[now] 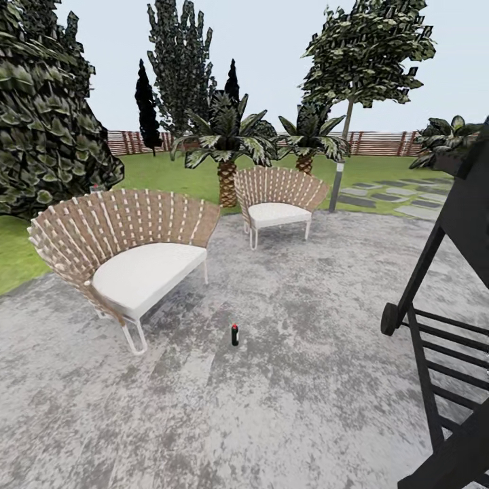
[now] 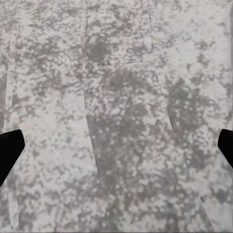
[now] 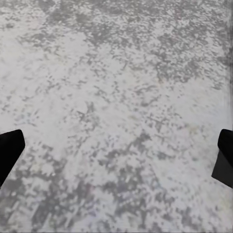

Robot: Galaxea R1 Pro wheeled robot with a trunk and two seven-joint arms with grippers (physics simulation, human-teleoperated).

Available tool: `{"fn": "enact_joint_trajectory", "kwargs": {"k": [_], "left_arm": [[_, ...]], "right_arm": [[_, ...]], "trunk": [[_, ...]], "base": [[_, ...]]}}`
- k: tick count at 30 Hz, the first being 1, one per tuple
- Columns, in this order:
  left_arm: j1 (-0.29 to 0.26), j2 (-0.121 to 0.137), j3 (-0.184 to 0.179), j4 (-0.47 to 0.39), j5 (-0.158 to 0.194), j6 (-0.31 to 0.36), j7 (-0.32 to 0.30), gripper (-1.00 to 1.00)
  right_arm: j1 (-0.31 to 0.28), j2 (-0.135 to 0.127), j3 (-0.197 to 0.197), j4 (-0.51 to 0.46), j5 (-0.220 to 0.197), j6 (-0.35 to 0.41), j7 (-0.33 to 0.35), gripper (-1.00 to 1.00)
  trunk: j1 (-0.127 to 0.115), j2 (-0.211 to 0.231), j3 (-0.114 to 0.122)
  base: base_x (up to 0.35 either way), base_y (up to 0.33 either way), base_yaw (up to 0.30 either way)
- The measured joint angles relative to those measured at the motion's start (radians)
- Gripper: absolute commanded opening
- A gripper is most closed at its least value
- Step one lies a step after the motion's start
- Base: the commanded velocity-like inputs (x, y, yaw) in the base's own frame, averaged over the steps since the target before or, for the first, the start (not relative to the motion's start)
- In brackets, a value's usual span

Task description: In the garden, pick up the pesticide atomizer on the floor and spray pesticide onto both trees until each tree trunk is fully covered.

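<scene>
**Atomizer upright on paving, both grippers empty**

The atomizer [image 1: 235,335] stands upright on the grey stone floor [image 1: 285,407], near centre, just right of the near chair [image 1: 122,251]. A second chair [image 1: 277,197] stands farther back, before two palms. The tree [image 1: 367,54] rises at far right, its trunk [image 1: 339,170] beside the lawn. The left gripper [image 2: 116,150] and right gripper [image 3: 116,150] point down at bare paving, fingers spread wide, grasping nothing.
</scene>
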Motion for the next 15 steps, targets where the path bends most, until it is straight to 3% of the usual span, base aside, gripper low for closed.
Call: {"fn": "enact_joint_trajectory", "kwargs": {"k": [15], "left_arm": [[0.0, 0.0, -0.001, 0.0, 0.0, 0.0, 0.0, 1.0]], "right_arm": [[0.0, 0.0, 0.0, 0.0, 0.0, 0.0, -0.003, 1.0]], "trunk": [[0.0, 0.0, 0.0]], "base": [[0.293, 0.137, -0.006]]}}
